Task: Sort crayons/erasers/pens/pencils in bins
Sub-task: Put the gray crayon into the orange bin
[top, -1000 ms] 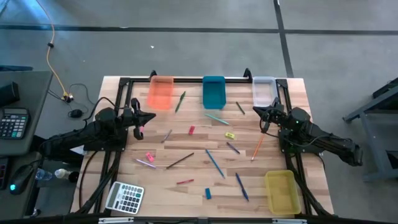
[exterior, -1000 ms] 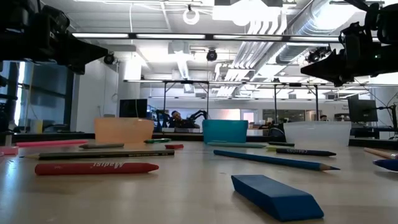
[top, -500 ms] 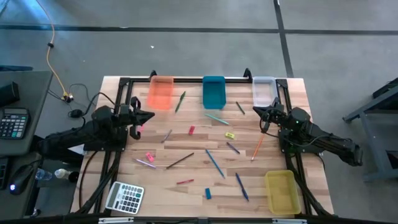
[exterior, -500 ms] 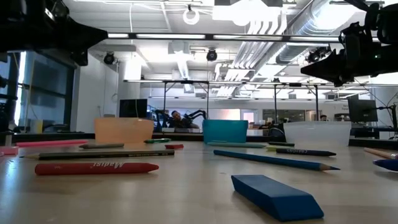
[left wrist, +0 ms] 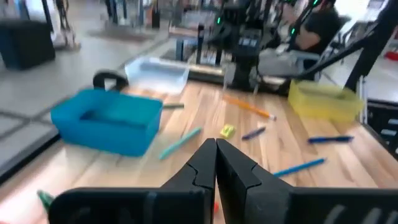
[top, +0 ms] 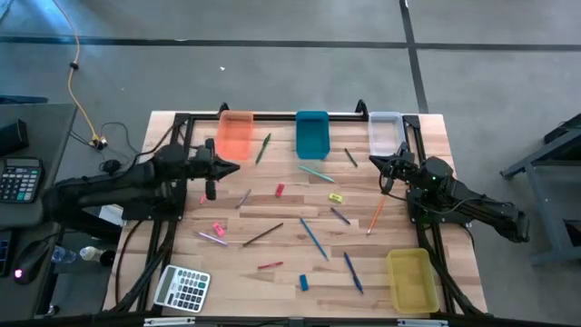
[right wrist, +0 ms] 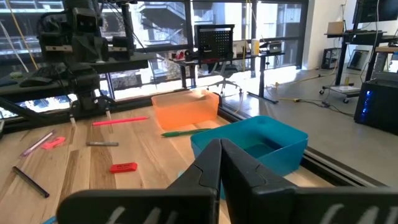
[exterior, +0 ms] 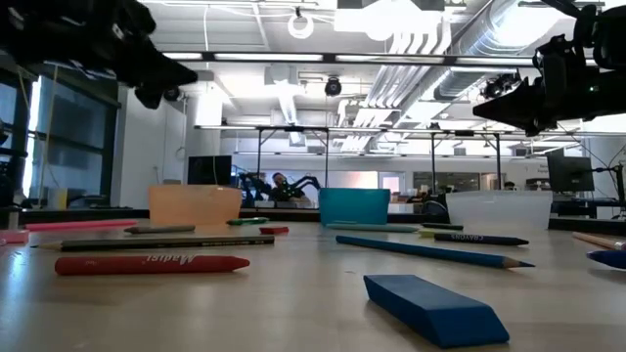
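My left gripper (top: 234, 166) and right gripper (top: 373, 162) are both closed, empty. The pencils (top: 376, 216) look light, stiff, prone to roll; I'd pinch mid-shaft.

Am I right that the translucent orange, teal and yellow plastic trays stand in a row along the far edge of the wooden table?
Not quite: only the translucent orange tray and teal tray stand along the wooden table's far edge, with a clear whitish tray as the third. The yellow plastic tray sits at the near right corner, as the high view shows.
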